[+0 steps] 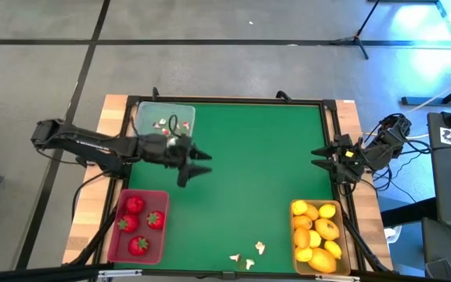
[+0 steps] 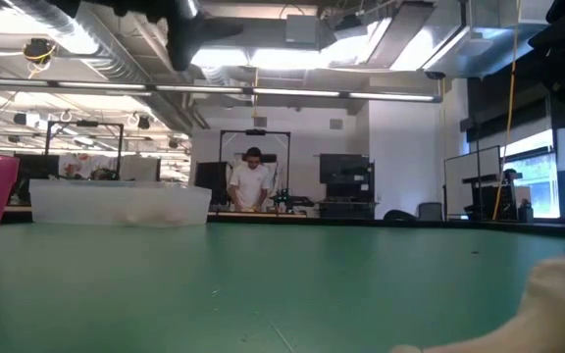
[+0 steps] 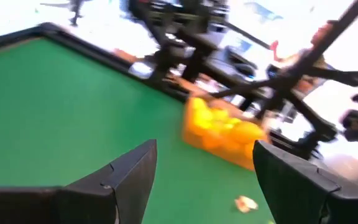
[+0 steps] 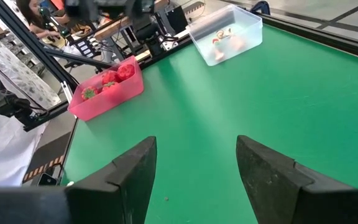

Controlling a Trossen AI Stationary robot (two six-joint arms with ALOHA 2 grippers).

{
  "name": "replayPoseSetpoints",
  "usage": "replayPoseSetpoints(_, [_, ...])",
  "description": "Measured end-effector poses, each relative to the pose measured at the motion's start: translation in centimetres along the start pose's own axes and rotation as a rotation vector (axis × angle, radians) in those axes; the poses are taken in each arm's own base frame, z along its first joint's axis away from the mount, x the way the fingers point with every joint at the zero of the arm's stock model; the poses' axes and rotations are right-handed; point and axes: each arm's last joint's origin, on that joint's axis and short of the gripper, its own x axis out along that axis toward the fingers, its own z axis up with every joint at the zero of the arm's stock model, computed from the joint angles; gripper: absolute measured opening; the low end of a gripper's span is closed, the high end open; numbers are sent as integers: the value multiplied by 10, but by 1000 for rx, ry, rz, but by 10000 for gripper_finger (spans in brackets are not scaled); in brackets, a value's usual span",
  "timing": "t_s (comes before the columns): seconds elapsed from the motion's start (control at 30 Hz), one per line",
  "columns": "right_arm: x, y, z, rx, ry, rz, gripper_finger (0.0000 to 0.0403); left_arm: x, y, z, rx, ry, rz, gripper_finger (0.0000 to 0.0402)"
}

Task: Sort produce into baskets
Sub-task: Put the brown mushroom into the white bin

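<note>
Beside the clear tray, left pincer agape, empty, above green mat

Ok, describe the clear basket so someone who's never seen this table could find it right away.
Start at the green table and go to its far left corner, just beyond the left gripper. The clear basket sits there with a few white-and-red bits inside. It is the only see-through one; the others are pinkish-red and yellow.

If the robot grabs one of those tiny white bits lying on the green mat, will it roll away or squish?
The white bits look lumpy and uneven, so they would probably skid rather than roll. They seem tiny beside the left gripper, whose fingers are open, so one might slip out. Whether they squish I cannot tell.
</note>
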Motion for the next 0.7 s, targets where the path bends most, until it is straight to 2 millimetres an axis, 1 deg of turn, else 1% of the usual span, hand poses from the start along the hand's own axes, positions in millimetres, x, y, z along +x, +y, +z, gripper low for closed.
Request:
replayPoseSetpoints(0.13, [0,0,0,1,-1,1,221,17,-16,-15,29,0,-82,260])
replayPoseSetpoints(0.23, [0,0,0,2,-1,0,221,33,-24,-30,38,10,-124,260])
replayPoseSetpoints(0.37, [0,0,0,2,-1,0,221,54,-33,-55,56,39,-145,260])
replayPoseSetpoints(0.5, [0,0,0,1,-1,0,221,82,-45,-77,126,103,-161,260])
replayPoseSetpoints(0.7, [0,0,0,1,-2,0,221,126,-71,-98,256,159,-222,260])
